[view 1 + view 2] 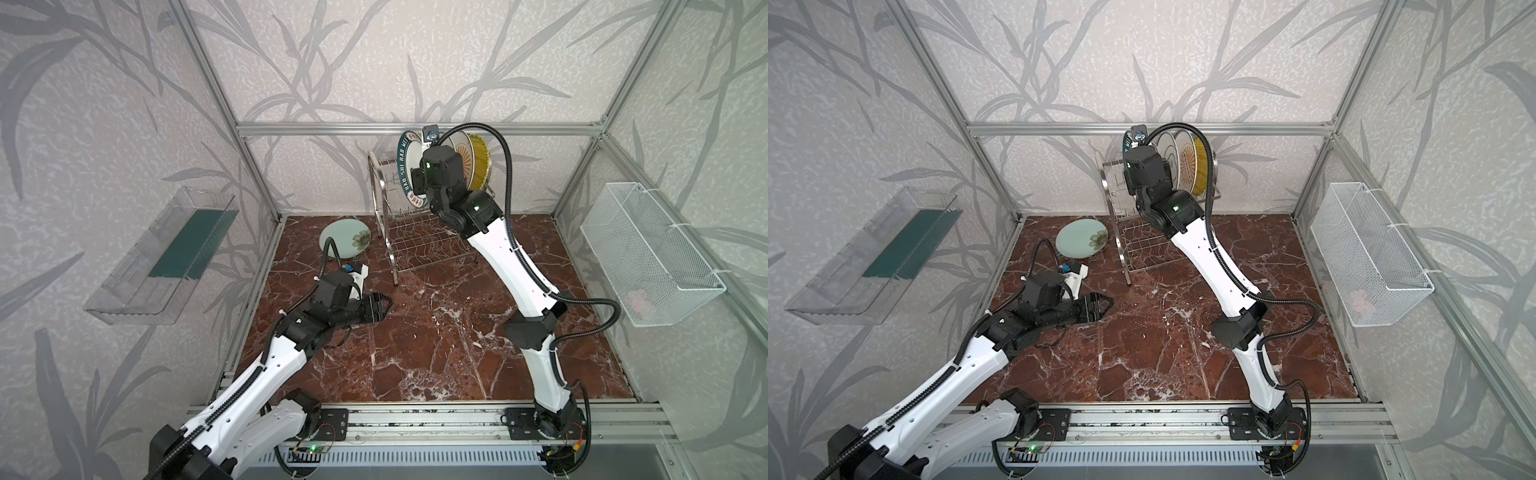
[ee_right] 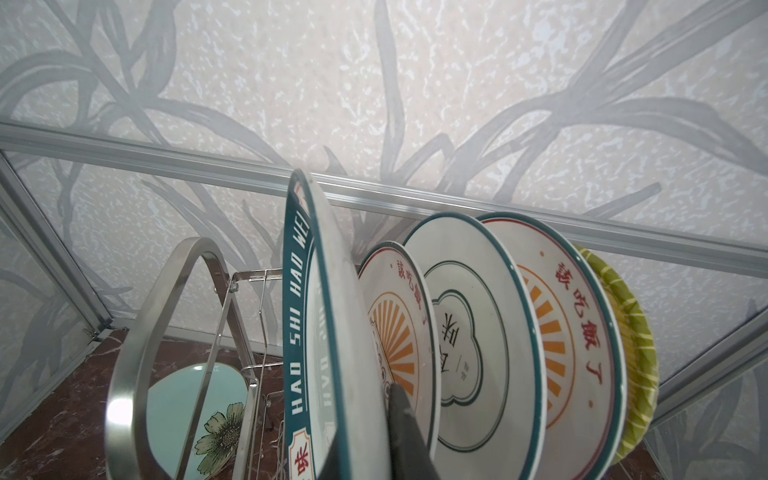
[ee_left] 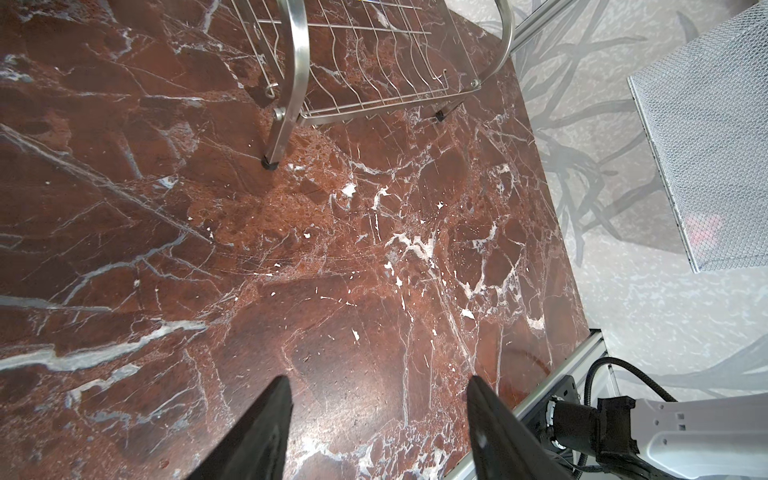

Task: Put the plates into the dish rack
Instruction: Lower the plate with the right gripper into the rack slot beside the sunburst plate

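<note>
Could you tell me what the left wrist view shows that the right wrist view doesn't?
Left wrist only: the open left gripper, the white mesh basket, the lower tier of the dish rack. Right wrist only: the right gripper shut on the teal-lettered plate, four other racked plates, the mint plate on the marble table. Both: the dish rack and the marble table.

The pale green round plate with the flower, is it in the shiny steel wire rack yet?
No, the pale green flower plate lies on the red marble table beside the shiny wire rack.
</note>
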